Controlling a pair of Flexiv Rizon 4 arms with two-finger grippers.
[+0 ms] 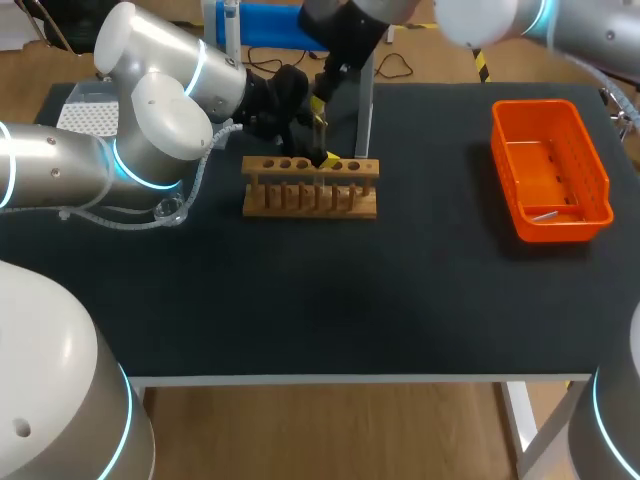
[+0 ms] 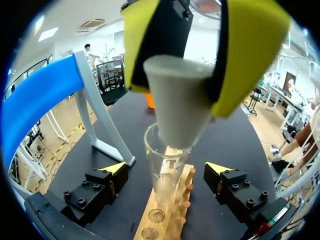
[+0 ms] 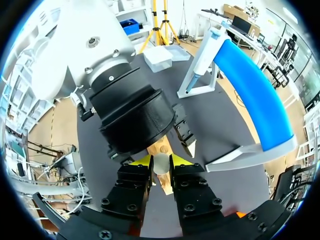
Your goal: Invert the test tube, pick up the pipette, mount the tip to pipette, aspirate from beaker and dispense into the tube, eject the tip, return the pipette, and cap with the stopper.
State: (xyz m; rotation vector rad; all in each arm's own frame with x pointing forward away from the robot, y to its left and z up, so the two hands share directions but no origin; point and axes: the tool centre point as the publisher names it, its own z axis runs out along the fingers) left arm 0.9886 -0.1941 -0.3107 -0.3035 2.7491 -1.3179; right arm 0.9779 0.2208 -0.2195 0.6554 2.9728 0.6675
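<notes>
Grey stopper [image 2: 180, 100], narrow end down, in right claw [image 3: 161, 167] over upright tube [image 2: 165, 167].

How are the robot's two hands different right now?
The right hand is shut on the grey stopper; the left hand is open and holds nothing. The right hand hangs over the test tube; the left hand faces the tube from the side without touching it. Both hands have yellow tips.
</notes>
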